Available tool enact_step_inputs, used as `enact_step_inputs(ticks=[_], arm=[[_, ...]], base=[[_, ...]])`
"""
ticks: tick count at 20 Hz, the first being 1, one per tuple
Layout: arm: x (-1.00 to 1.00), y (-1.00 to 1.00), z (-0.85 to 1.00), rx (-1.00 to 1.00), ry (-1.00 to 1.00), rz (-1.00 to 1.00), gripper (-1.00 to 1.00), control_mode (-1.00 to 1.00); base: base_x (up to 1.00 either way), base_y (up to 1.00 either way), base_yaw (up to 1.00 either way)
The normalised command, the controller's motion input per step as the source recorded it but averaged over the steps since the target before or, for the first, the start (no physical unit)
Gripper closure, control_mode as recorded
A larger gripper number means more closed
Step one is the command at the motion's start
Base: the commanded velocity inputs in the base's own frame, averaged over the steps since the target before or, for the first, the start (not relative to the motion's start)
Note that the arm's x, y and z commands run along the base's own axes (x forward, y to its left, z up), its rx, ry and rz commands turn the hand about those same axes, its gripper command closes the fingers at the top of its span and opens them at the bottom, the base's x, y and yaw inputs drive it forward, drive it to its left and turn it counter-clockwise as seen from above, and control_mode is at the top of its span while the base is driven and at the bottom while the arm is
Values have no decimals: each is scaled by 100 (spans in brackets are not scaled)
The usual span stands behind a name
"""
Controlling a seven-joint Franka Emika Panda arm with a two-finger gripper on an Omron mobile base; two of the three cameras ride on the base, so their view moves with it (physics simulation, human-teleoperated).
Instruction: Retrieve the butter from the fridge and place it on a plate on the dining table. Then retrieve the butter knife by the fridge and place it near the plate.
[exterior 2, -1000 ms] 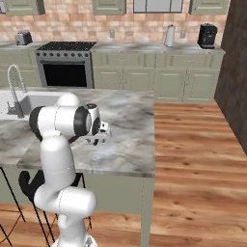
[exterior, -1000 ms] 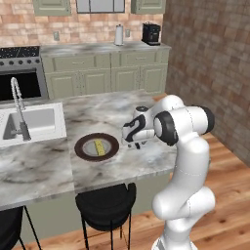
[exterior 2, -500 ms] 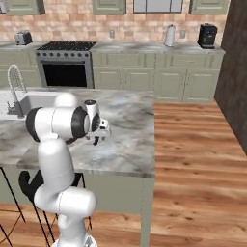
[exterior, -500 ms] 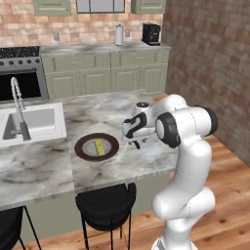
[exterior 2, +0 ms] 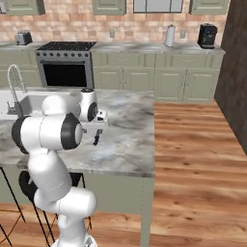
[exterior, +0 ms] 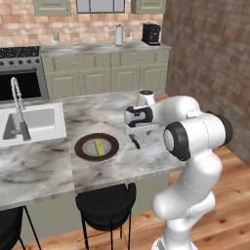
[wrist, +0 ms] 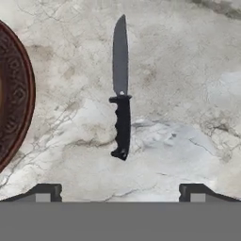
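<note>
Black butter knife (wrist: 121,96) lies flat on the island top (exterior: 44,166) beside the plate (exterior: 96,147), and the wide-open tool (wrist: 120,192) has lifted higher above it.

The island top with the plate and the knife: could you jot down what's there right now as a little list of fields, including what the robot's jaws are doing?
butter: pale-yellow stick lying on the plate
plate: dark brown, on the dining table, beside the sink
butter knife: flat on the stone top next to the plate, not touching it
gripper: above the knife, jaws wide apart, holding nothing
task state: butter and knife both set down
</note>
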Motion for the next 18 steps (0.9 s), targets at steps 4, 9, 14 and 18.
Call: enact_step_inputs(ticks=[4,9,14,18], arm=[[-58,0,76,0,14,0,-100,-100],[-83,0,54,0,16,0,-100,-100],[-100,-2,16,0,1,0,-100,-100],[-100,-7,9,0,0,0,-100,-100]], base=[[0,0,0],[0,0,0],[0,0,0],[0,0,0]])
